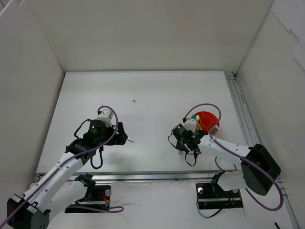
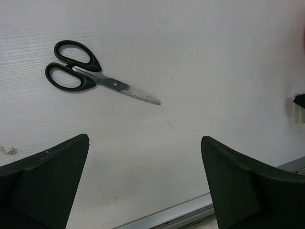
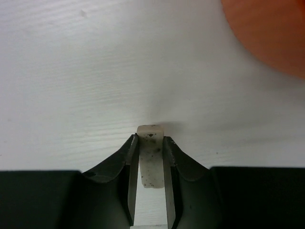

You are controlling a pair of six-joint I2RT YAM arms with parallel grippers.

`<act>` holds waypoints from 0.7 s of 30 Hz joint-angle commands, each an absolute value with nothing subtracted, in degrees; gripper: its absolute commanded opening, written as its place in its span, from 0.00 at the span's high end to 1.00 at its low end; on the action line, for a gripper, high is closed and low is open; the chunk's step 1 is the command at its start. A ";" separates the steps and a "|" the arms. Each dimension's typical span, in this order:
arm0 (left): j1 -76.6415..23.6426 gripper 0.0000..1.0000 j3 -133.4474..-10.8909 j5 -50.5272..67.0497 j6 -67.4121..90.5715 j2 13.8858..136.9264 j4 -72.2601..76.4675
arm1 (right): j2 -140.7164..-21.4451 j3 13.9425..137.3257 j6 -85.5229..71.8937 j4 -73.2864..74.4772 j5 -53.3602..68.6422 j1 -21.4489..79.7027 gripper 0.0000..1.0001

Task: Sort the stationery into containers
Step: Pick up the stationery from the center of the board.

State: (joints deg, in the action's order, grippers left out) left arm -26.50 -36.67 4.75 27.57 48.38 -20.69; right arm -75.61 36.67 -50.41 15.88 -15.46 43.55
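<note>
Jaws of the right gripper pinch the pale eraser between them — left gripper spread wide.

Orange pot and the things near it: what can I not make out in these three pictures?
- Orange pot: right wrist view, blurred, cut off by the top-right corner; compartments unseen.
- Yellow and blue tips at its rim: top view, too small to identify.
- Eraser: top view, hidden under the right jaws.
- Scissors: top view, mostly hidden under the left arm.
- Dark object: left wrist view, cut off by right edge.
</note>
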 commanded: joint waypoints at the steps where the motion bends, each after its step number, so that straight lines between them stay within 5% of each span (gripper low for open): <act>1: -26.19 0.00 -39.46 3.78 28.12 48.78 -18.72 | -73.66 45.16 -36.71 11.87 -19.77 43.59 1.00; 11: -25.58 0.00 -43.76 1.85 27.16 51.59 -20.04 | -68.38 60.11 -8.71 4.48 -20.22 32.63 1.00; 21: -23.91 0.01 -47.55 2.55 26.28 56.25 -19.86 | -69.34 60.56 11.83 2.81 5.16 6.52 1.00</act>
